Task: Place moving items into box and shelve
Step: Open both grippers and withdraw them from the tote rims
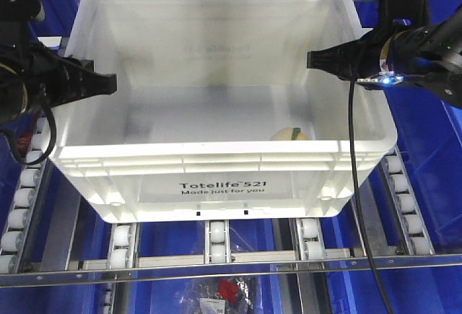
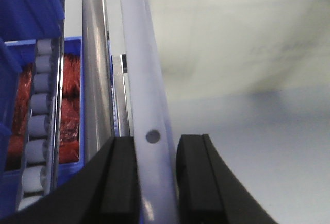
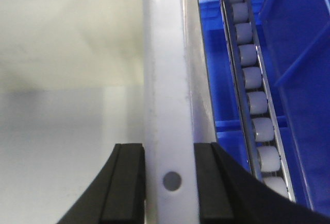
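- We find the large white ribbed plastic crate (image 1: 216, 177) resting on the roller conveyor rails (image 1: 216, 233) of the shelf, its front wall printed "Totelife 521 Made just for you" in black.
- The left gripper (image 1: 108, 83) meets the crate's left rim; in the left wrist view its two black fingers (image 2: 198, 183) sit one on each side of the rim, clamped on it (the outer finger is pressed against the wall's outer face).
- The right gripper (image 1: 314, 59) meets the right rim about midway along its length; the right wrist view shows its black fingers (image 3: 126, 183) straddling the white rim, closed onto it, with a small round hole in the rim between them.
- Inside the crate, near the front right corner of its floor, we see the top of a yellow-orange round plush toy with a green leaf stem (image 1: 289, 134), mostly hidden behind the front rim.
- We cannot see the second toy in any view.
- Dark blue plastic bins (image 1: 426, 155) flank the crate on both sides; one bin in the left wrist view holds red contents (image 2: 69, 116) that we cannot identify.
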Tool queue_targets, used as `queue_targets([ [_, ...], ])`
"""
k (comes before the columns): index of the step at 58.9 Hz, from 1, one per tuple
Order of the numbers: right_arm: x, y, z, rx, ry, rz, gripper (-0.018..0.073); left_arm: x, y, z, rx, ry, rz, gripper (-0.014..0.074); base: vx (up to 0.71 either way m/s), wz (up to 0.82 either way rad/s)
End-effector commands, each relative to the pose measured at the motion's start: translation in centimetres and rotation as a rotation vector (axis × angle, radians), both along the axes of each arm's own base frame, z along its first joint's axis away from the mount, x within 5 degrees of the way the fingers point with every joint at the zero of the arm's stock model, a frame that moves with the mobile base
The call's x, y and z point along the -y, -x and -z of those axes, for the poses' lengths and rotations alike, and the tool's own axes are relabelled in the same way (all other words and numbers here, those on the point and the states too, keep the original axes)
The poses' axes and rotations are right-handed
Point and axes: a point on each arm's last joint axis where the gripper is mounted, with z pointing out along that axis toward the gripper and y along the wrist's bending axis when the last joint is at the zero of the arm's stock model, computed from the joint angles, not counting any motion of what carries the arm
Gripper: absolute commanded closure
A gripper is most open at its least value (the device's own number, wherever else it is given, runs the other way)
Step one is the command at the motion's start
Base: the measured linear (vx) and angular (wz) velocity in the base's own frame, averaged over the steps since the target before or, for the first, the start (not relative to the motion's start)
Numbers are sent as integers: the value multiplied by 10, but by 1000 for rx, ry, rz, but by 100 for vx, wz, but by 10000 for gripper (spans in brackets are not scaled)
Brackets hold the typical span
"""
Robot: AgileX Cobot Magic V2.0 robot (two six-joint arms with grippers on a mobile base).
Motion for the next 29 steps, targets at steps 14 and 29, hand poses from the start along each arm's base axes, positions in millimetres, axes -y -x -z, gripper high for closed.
queue_targets([
  [14, -7, 3, -35, 193, -18, -134, -29, 3, 8, -33, 143, 39, 80, 59, 0, 0],
  [29, -2, 37, -60, 220, 34, -169, -156, -12, 44, -64, 215, 46, 42, -90, 0, 0],
])
